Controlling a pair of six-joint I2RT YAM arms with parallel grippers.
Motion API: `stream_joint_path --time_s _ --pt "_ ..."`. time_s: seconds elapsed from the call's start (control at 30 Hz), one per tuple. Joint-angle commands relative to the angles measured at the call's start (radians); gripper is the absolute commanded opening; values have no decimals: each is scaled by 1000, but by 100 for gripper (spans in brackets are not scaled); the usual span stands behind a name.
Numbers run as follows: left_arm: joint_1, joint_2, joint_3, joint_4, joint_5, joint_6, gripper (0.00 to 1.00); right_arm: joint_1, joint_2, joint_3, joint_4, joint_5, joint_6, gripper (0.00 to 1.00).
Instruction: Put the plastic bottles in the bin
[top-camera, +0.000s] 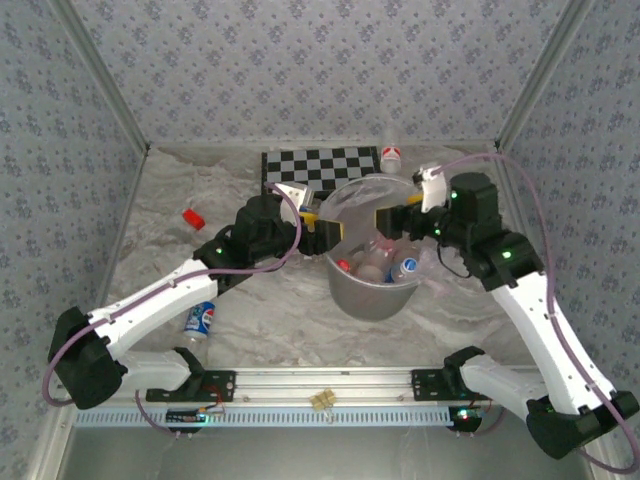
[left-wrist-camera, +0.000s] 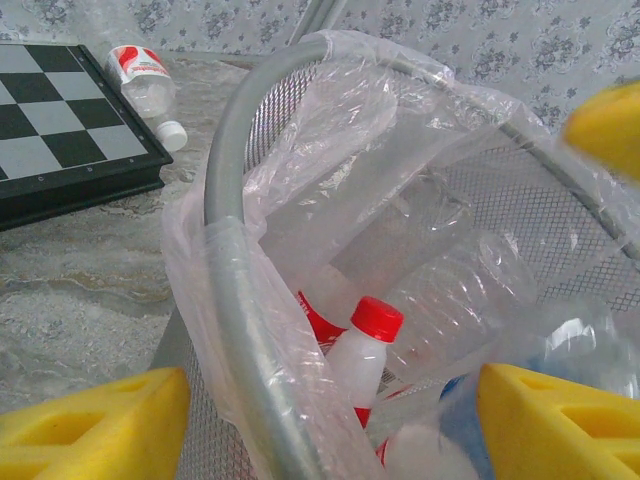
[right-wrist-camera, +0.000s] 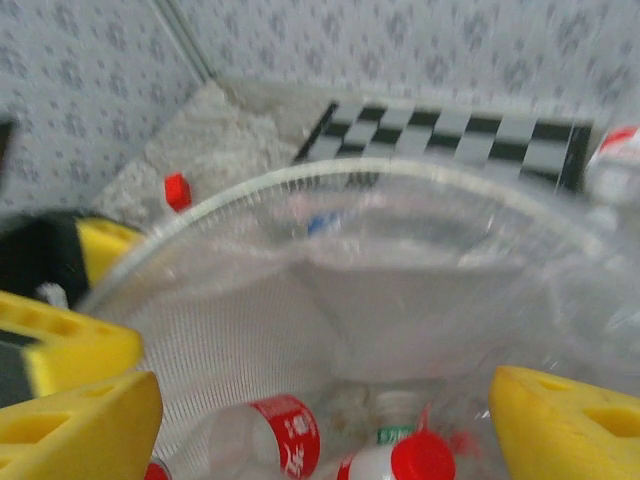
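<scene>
**Hanging both tools over the bin, nothing in either one**

So the bin (top-camera: 372, 298), grey mesh with a crinkly clear liner, sits on the counter (top-camera: 280, 310), and both arms meet at its rim. The left tool (top-camera: 322, 226) is at the bin's left edge. Its yellow fingers (left-wrist-camera: 95, 430) are spread wide with the rim running between them, and they're not gripping anything. The right tool (top-camera: 393, 221) is over the bin's right side, also wide open and empty. In the right wrist view its fingers (right-wrist-camera: 570, 420) frame the inside of the bin.

Down in the bin there's a little pile:
- a red-capped bottle (left-wrist-camera: 366, 345) standing roughly upright
- a clear ribbed bottle (left-wrist-camera: 470, 290) just beside it
- a blue-capped bottle (top-camera: 405, 268) toward the right wall
- a red-label bottle (right-wrist-camera: 287, 438) lying on its side

Outside the bin, a blue-label bottle (top-camera: 200, 320) lies on the counter, well off to the bin's near left. A white-capped bottle (top-camera: 390, 157) lies just behind the bin, next to the checkerboard (top-camera: 320, 165). There's also a small red thing (top-camera: 192, 217) off to the bin's left, too small for me to tell what it is.
</scene>
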Motion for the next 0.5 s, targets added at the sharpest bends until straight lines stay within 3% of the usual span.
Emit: stream_joint_path --time_s 0.0,0.2,0.3,0.47 --pt "-12 16 7 -30 -13 17 75 -26 6 82 -89 0 -50 84" --pt "-21 -1 6 -46 -28 17 75 22 87 101 -118 -54 -51 50" --pt "-22 -12 2 -49 -41 16 75 72 100 67 -147 -96 -58 44" --pt "-22 -18 31 -95 -62 43 76 110 94 -8 -162 -104 -40 44"
